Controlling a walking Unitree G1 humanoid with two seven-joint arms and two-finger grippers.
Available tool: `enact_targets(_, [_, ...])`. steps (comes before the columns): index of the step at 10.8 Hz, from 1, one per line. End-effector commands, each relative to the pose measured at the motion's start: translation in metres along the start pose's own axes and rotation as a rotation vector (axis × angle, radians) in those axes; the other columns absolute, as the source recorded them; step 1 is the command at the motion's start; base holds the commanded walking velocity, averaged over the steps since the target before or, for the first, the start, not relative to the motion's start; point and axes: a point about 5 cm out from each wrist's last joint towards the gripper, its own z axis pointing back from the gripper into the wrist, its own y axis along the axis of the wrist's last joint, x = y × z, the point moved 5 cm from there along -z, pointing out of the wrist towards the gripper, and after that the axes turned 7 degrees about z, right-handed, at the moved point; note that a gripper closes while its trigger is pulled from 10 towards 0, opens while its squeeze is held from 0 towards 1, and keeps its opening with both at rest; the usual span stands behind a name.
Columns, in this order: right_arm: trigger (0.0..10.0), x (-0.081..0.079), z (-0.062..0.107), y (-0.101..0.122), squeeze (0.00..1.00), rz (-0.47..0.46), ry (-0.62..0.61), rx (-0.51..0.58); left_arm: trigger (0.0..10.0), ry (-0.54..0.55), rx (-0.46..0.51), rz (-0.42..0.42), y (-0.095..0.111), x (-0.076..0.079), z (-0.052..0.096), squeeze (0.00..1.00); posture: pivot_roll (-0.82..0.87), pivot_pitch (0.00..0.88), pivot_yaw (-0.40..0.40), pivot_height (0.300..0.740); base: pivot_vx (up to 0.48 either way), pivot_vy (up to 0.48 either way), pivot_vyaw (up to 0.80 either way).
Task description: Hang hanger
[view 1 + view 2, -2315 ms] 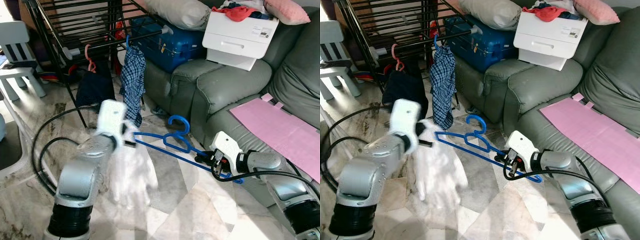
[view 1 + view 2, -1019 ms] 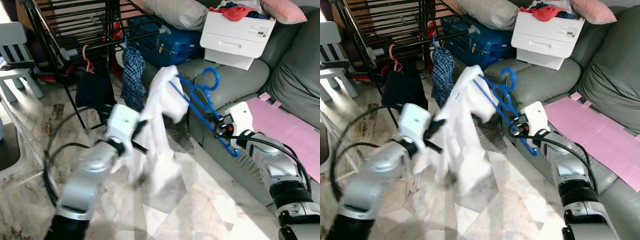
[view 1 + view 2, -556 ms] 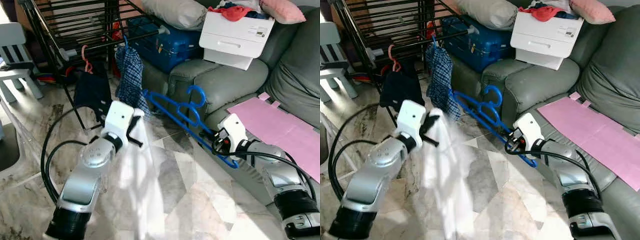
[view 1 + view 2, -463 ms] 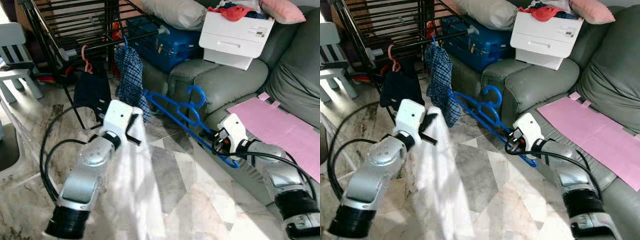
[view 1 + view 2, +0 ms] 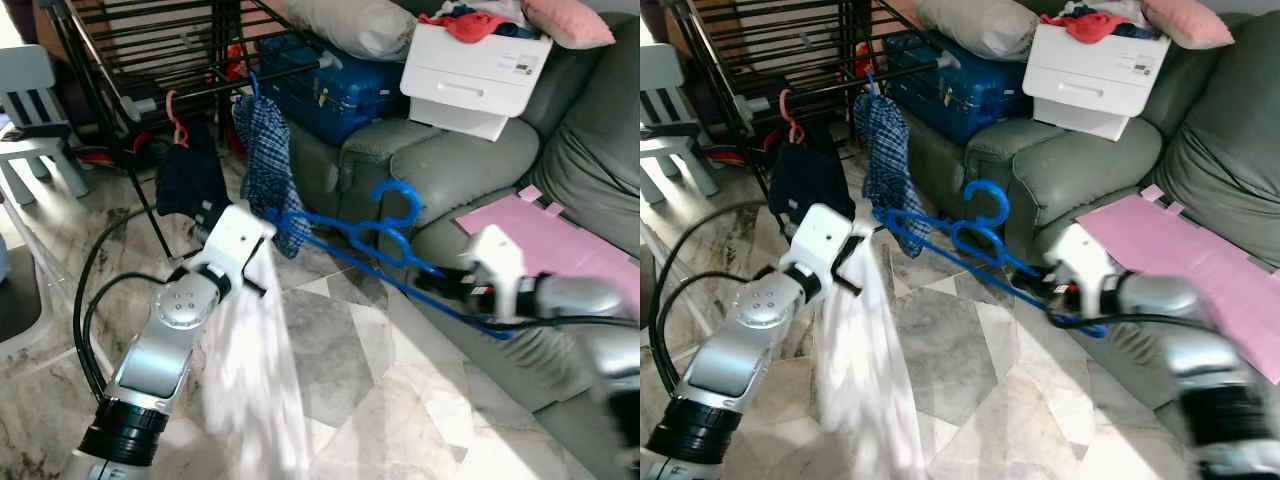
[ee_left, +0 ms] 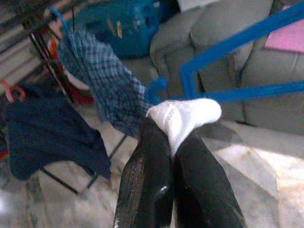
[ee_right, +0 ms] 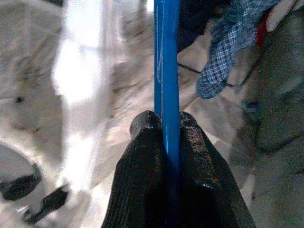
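Left eye view: the blue hanger (image 5: 375, 245) is held level between the two arms, hook up, in front of the grey sofa (image 5: 470, 160). A second ago it was tipped up high with the white garment (image 5: 250, 370) flung over it; now it is lowered again and the cloth hangs straight down by the floor, blurred. The right tool (image 7: 164, 124) is clamped on the hanger's shoulder. The left tool (image 6: 172, 137) is pinched on a fold of the white garment, just beside the hanger's far tip. The right arm has swung outward (blurred).

Judgement: the shirt is off the hanger's shoulders, so dressing the hanger needs another try before it goes to the black drying rack (image 5: 150, 50), where a checked shirt (image 5: 265, 160) already hangs.
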Motion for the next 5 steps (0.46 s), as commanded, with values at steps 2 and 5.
enact_targets(2, [10.0, -0.007, 0.015, 0.008, 0.00, 0.002, 0.077, 0.002, 10.0, -0.033, 0.030, -0.010, 0.006, -0.001, 0.000, 0.00, -0.09, 0.000, 0.007, 0.740, 0.000, 0.000, 0.00])
enact_targets(5, [10.0, -0.006, 0.035, 0.007, 0.00, 0.015, 0.097, -0.063, 10.0, -0.020, 0.003, -0.055, -0.002, -0.009, 0.001, 0.00, -0.09, 0.000, 0.016, 0.740, 0.000, 0.000, 0.00])
